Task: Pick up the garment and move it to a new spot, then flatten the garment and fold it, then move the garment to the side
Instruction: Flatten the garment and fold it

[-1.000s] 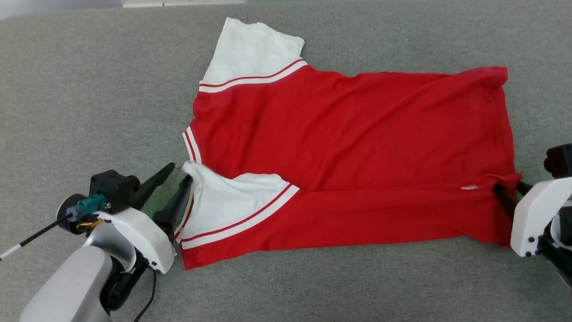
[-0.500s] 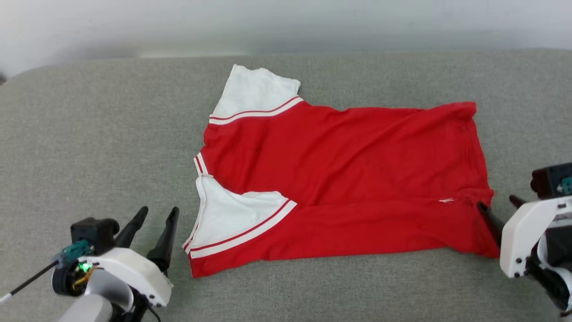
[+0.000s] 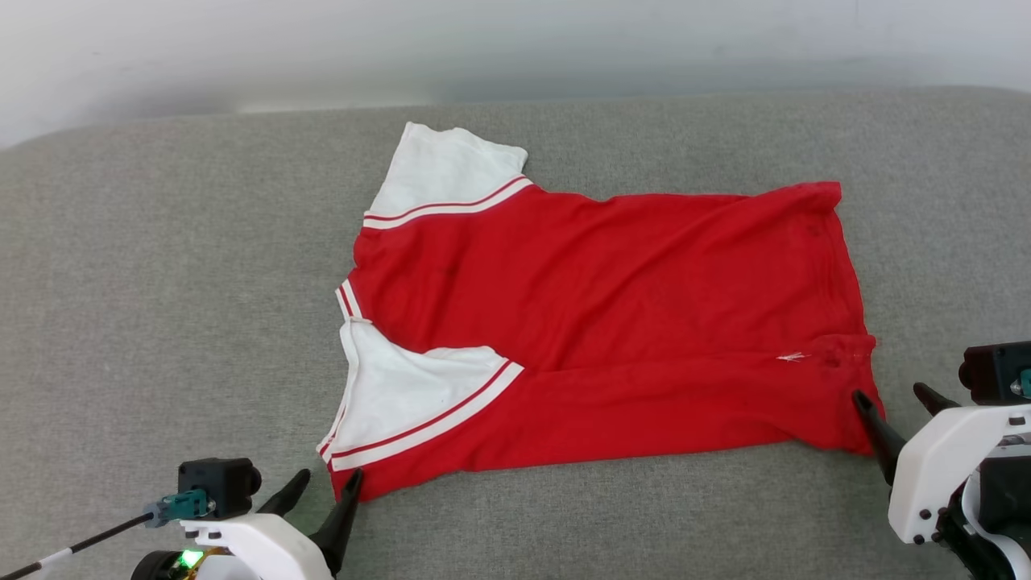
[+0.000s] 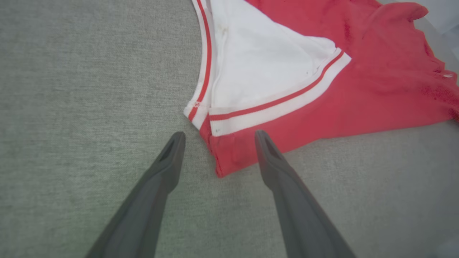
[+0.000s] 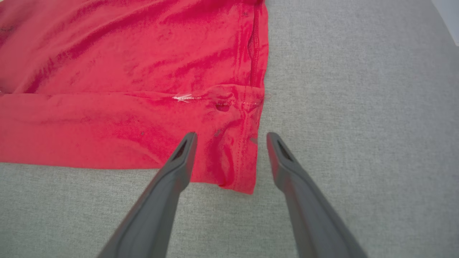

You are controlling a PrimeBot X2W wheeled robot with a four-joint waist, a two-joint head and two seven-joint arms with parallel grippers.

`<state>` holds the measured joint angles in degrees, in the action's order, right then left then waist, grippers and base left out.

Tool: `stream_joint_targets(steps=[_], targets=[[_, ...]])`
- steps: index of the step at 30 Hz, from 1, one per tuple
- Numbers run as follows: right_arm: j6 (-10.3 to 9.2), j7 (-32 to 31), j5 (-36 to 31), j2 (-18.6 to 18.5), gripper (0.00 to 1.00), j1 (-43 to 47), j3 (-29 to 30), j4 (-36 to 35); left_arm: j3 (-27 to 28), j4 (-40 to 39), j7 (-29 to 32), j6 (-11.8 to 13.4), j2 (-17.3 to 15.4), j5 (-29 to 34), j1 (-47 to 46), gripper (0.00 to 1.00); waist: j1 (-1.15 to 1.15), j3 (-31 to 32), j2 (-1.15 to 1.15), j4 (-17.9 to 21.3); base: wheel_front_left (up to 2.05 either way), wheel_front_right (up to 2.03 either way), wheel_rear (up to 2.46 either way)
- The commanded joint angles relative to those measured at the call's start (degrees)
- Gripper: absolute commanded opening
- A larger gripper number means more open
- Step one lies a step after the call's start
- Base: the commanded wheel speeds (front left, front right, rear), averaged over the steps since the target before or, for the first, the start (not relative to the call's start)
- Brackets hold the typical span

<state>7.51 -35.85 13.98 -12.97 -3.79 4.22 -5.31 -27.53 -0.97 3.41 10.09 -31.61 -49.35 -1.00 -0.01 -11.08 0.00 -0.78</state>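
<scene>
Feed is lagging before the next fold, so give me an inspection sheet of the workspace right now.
Surface: grey fabric surface, flat.
Job's things: garment lying spread, near edge folded over the body, near sleeve on top, light wrinkles.
Clutter: nothing seen.
Grippers: left gripper open, fingers either side of the garment's near collar-end corner; right gripper open at the near hem corner.
Cables: thin black cable with white tip beside the left wrist.
Surroundings: pale wall beyond the far edge.

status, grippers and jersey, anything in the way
Left gripper open at garment's near sleeve corner. Right gripper open at near hem corner. Garment flat on grey surface, near edge folded over. Nothing in the way.
</scene>
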Motion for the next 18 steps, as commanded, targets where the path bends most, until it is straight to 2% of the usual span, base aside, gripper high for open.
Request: stream_joint_targets(steps=[1,9,13,14,15,16,18], targets=[[-0.04,-0.1,-0.5,0.4,1.0,0.6,0.2,-0.8,-0.1,-0.1,0.3,0.6,-0.4,0.5,-0.2,1.0,0.01,-0.8,0.0,0.4,0.0,0.0,0.0],[-0.03,-0.8,-1.1,1.5,1.0,0.8,0.8,-4.3,-1.3,2.8,3.5,3.1,-0.2,1.6,-2.2,1.0,0.01,-4.4,0.0,1.6,0.0,0.0,0.0],[-0.03,-0.6,-1.4,1.5,1.0,0.4,1.2,-4.9,-3.7,5.7,8.1,2.7,-0.2,0.8,-1.7,1.0,0.01,-5.4,0.0,1.8,0.0,0.0,0.0],[-0.04,-0.6,-1.3,1.5,1.0,0.4,1.1,-4.9,-4.4,6.4,8.9,2.6,-0.2,0.8,-1.6,0.45,0.01,-5.4,0.0,1.8,0.0,0.0,0.0],[-0.04,-0.6,-1.3,1.4,1.0,0.4,1.1,-4.9,-4.9,6.7,9.4,2.1,0.0,0.5,-1.5,0.17,0.01,-5.4,0.0,1.8,0.0,0.0,0.0],[-0.03,-0.6,-1.4,1.3,1.0,0.3,1.0,-4.9,-5.0,6.7,9.3,1.7,0.5,0.0,-1.5,0.0,0.01,-5.3,0.0,1.8,0.0,0.0,0.0],[-0.03,-0.7,-1.4,1.0,1.0,0.2,1.2,-4.6,-5.0,6.6,8.3,0.9,1.0,-0.3,-1.7,0.0,0.01,-4.8,0.0,1.6,0.0,0.0,0.0]])
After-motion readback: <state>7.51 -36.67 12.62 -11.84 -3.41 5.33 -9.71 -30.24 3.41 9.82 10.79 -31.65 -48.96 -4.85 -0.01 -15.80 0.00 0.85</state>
